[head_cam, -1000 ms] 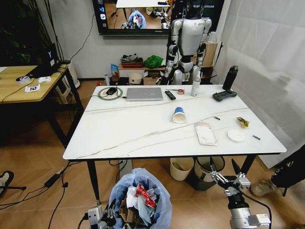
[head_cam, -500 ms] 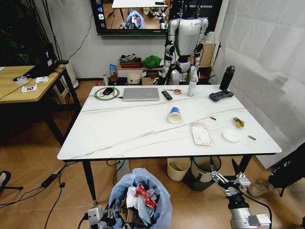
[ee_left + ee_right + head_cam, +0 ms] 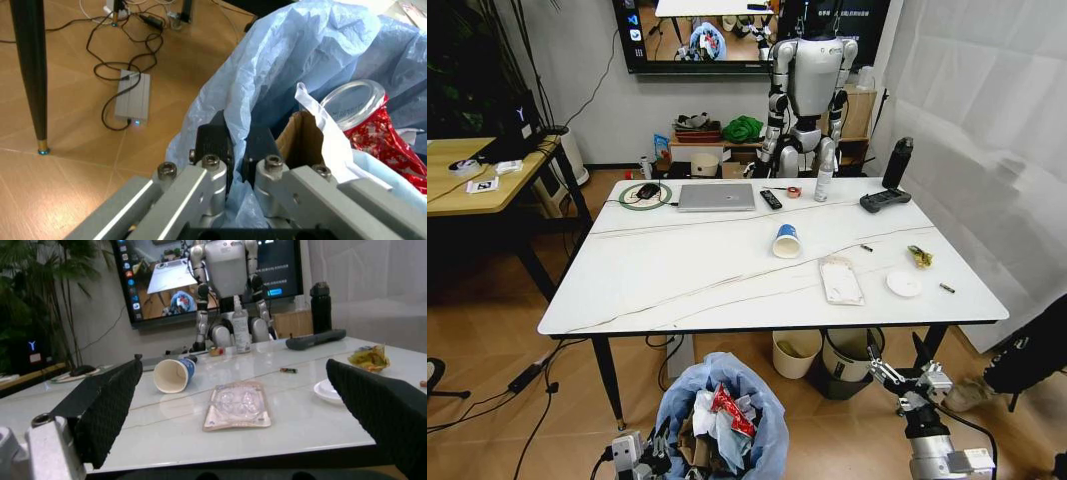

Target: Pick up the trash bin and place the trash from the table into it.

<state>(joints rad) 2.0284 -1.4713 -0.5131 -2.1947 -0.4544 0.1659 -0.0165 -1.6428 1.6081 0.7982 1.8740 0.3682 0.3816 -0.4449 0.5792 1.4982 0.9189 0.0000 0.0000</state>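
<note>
The white marble-look table now sits farther left in the head view than a second ago, so the camera has moved, not the litter. The left gripper stays clamped on the blue-bagged trash bin below the table's near edge. The right gripper hangs spread open, and the blue-white paper cup, flat white packet and small white plate still await collection.

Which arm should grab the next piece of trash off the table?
Probably the right. Its gripper is open and free below the table's right side, while the left gripper is shut on the trash bin.

Trash bin base cut off — tiny scrap on table unidentifiable.
</note>
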